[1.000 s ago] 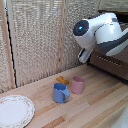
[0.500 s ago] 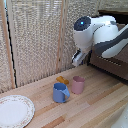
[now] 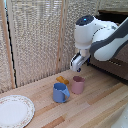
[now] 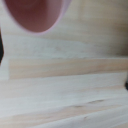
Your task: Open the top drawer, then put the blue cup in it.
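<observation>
While the arm is hanging over the back of the scene, the items are listing as follows, largest first.

Worktop (image 3: 95,107): pale wood planks, carrying everything below.

Dark cabinet (image 3: 112,62): sitting at the exterior view's right, largely hidden by the arm; the top drawer's front and handle are not clearly showing, so whether it is open cannot be told.

Claw (image 3: 76,63): hovering above the cups and apart from them, pointing down toward the worktop; its jaws are wide apart, and it is holding nothing visible.

Plate (image 3: 14,111): lying at the exterior view's lower left, well apart from the cups.

Blue cup (image 3: 61,93): standing upright on the worktop, below the claw and toward the exterior view's left of it.

Pink cup (image 3: 78,85): standing just beside the blue cup, lying more directly under the claw; its rim (image 4: 36,14) is filling a corner of the wrist view.

Judgement: the drawer lies on the opposite side of the claw from the blue cup.
</observation>
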You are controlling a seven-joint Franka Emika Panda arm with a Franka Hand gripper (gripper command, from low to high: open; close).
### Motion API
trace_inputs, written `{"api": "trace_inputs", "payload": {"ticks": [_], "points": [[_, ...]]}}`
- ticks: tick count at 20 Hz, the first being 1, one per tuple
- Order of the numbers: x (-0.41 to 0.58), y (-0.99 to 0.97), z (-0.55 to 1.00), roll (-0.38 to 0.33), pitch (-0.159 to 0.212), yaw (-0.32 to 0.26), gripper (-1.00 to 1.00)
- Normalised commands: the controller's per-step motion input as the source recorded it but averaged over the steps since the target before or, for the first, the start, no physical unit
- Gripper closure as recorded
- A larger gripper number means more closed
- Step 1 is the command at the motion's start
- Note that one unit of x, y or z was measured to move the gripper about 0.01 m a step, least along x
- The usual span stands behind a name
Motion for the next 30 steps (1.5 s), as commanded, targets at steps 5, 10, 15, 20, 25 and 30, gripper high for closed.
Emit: {"api": "trace_inputs", "payload": {"ticks": [5,10,15,20,25,30], "points": [[0.078,0.36,0.06,0.33,0.096,-0.148,-1.0],[0.068,0.33,0.15,0.303,0.048,-0.18,-1.0],[0.022,0.32,0.23,0.279,0.017,-0.193,-1.0],[0.006,0.37,0.15,0.244,0.025,-0.186,-1.0],[0.075,0.41,-0.05,0.15,0.009,-0.216,-1.0],[0.306,0.3,-0.21,0.098,-0.004,-0.168,-1.0]]}}
